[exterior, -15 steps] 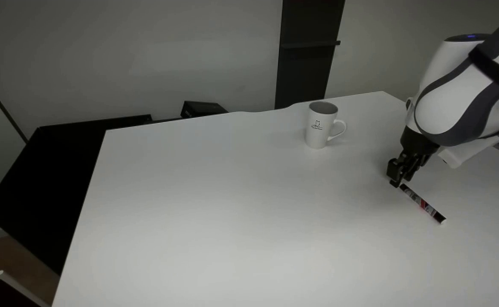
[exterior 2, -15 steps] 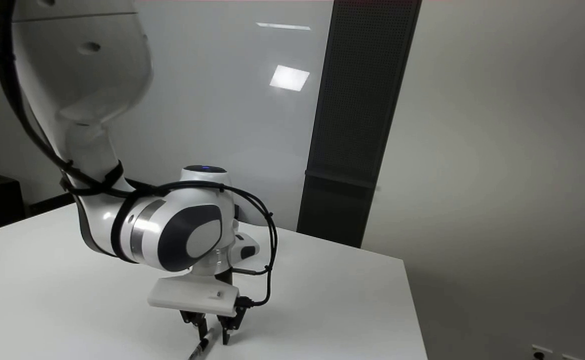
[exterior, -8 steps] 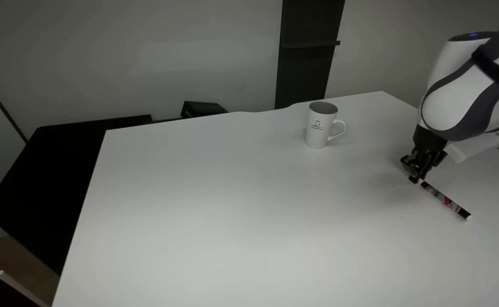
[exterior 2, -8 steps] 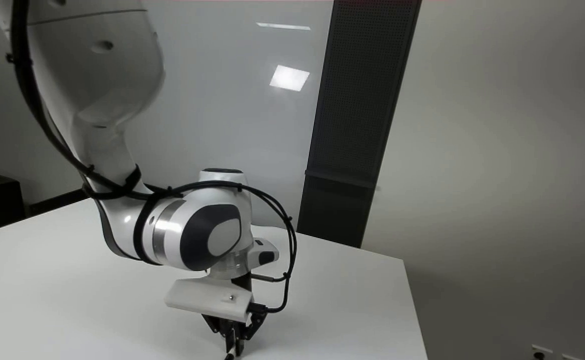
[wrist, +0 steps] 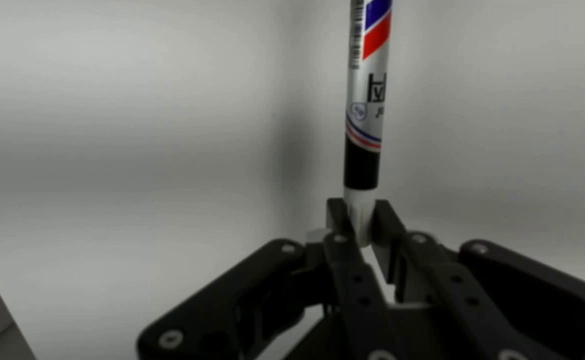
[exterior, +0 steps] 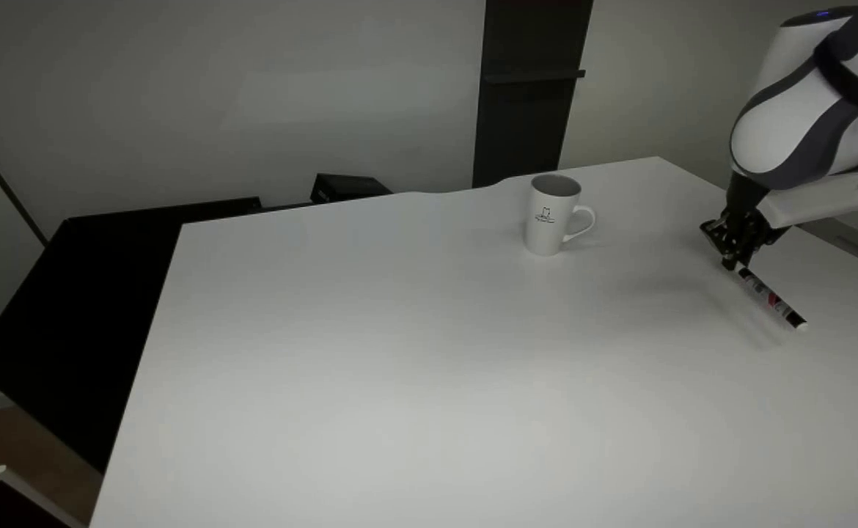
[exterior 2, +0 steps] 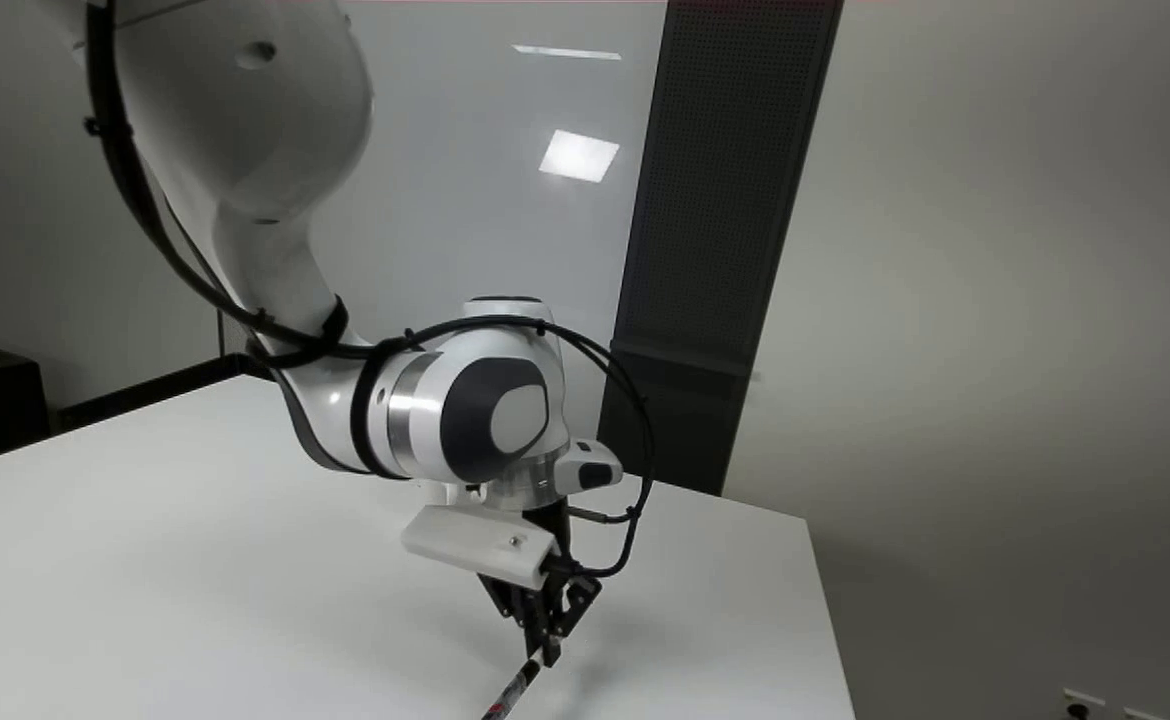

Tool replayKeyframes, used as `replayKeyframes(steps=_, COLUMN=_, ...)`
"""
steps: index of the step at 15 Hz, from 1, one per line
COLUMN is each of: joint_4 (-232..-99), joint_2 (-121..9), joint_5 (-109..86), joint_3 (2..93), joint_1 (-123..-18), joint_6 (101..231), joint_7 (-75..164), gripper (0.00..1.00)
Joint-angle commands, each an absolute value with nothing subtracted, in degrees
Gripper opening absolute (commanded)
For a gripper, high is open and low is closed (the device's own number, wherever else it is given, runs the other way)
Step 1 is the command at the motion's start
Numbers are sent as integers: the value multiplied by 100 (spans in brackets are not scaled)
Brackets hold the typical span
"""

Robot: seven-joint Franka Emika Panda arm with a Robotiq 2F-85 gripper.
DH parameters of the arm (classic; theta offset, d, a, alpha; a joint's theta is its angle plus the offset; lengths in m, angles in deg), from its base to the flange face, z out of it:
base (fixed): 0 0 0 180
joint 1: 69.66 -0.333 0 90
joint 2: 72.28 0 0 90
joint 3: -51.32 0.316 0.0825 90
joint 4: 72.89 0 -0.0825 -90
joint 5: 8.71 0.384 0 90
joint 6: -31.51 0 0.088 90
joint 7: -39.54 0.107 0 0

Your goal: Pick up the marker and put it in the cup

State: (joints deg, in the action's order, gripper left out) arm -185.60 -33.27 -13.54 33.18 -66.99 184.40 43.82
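Note:
The marker (exterior: 772, 299) is a thin white stick with black ends and red and blue markings. My gripper (exterior: 732, 265) is shut on its white end, and the rest sticks out from the fingertips. In the wrist view the marker (wrist: 366, 100) runs up from between the fingers (wrist: 360, 217). Its shadow lies apart from it, so it is raised a little off the table. In an exterior view the gripper (exterior 2: 545, 652) holds the marker (exterior 2: 515, 690), whose far end is cut off. The cup (exterior: 545, 224), a white mug with a dark inside, stands upright; I cannot make it out elsewhere.
The white table (exterior: 370, 352) carries the cup near its back edge, handle toward the arm side. A black box (exterior: 348, 187) and dark furniture (exterior: 70, 315) stand beyond the table's edges. A dark panel (exterior 2: 715, 250) is at the wall.
The gripper has closed on the marker's end and lifted it off the table. Arm and marker have moved up and to the right in both exterior views. The cup has not moved.

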Motion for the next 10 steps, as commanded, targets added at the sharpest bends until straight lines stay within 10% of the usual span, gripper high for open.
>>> replayKeyframes(steps=1, joint_4=-18320, joint_2=-3661, joint_5=-1657, joint_3=2979, joint_1=-6869, joint_6=18877, joint_7=4954, gripper=7)
replayKeyframes(steps=10, joint_4=-18143, joint_2=-4232, joint_5=-1588, joint_3=1932, joint_1=-7539, joint_6=20882, joint_7=5775, gripper=7)
